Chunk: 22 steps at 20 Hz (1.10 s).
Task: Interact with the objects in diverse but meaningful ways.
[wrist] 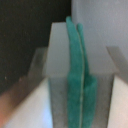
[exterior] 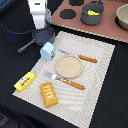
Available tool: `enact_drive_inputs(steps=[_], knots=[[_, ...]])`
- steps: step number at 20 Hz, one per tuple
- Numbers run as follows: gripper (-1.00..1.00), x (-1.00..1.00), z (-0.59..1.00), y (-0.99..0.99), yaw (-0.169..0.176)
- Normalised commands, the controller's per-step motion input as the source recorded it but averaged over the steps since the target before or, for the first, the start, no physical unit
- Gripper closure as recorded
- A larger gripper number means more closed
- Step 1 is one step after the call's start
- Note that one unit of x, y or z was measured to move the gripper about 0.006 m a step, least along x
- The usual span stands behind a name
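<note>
My gripper (exterior: 40, 27) hangs just above the grey long-handled saucepan (exterior: 43, 36) at the back, on the exterior view's left. In the wrist view its two teal pads (wrist: 70, 50) press together with nothing between them, so the gripper (wrist: 74, 30) is shut. The small light blue carton (exterior: 48, 51) stands in front of the saucepan. The yellow red-labelled box (exterior: 24, 81) and the orange-brown bread block (exterior: 49, 94) lie near the mat's front. The yellow cheese wedge (exterior: 93, 11) sits inside a grey pot (exterior: 92, 18) at the back.
A round tan plate (exterior: 68, 66) lies mid-mat between an orange-handled knife (exterior: 87, 58) and fork (exterior: 67, 81). A pink toy stove board (exterior: 75, 22) with black burners and a bowl (exterior: 122, 17) stand at the back right. The striped mat (exterior: 97, 85) lies on a dark table.
</note>
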Motion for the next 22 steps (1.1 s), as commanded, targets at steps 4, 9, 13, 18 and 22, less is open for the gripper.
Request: enact_drive_inputs(steps=[4,9,13,18,22], knots=[[-1.00,0.00,0.12,0.00,0.000],[-1.00,0.00,0.14,0.00,0.000],[-1.00,0.00,0.14,0.00,0.000],[-1.00,0.00,0.04,0.00,0.000],[-1.00,0.00,-0.01,0.00,0.000]])
